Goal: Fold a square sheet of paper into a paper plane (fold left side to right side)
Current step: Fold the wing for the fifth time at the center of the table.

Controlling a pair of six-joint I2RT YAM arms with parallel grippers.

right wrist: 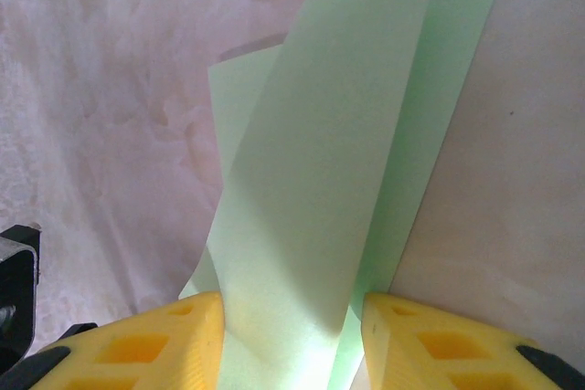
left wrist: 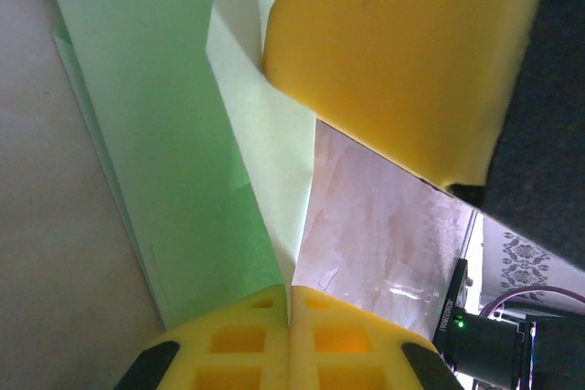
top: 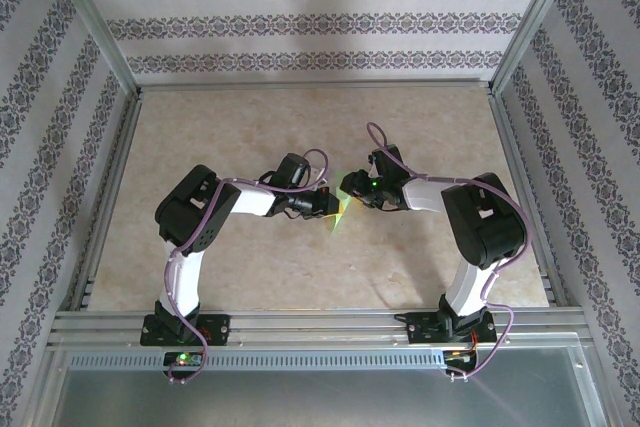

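Our left gripper (left wrist: 290,306) has its two yellow fingers pressed flat together, and a folded edge of the green paper (left wrist: 174,134) runs straight down into the seam between them, so we read it as pinching the paper. Just above that pinch, in the left wrist view, one yellow finger (left wrist: 402,61) of the right gripper (right wrist: 292,310) hangs over the paper's paler middle panel. Seen from its own wrist camera, the right gripper stands spread, a finger on either side of a long folded strip of the paper that fills the gap between them; we cannot tell whether the fingers touch the strip's edges. That strip carries a lengthwise crease, with a further layer showing past it on the left and another on the right. From above, we find the paper as a small bright patch near the middle of the table (top: 250,127), right between the two gripper tips, which nearly meet there. The left arm (top: 200,212) and the right arm (top: 480,217) both bend inward from their bases at the near edge, purple cables (top: 385,139) looping along them. Patterned wallpaper (top: 300,22) lines the walls around the pale marbled tabletop.
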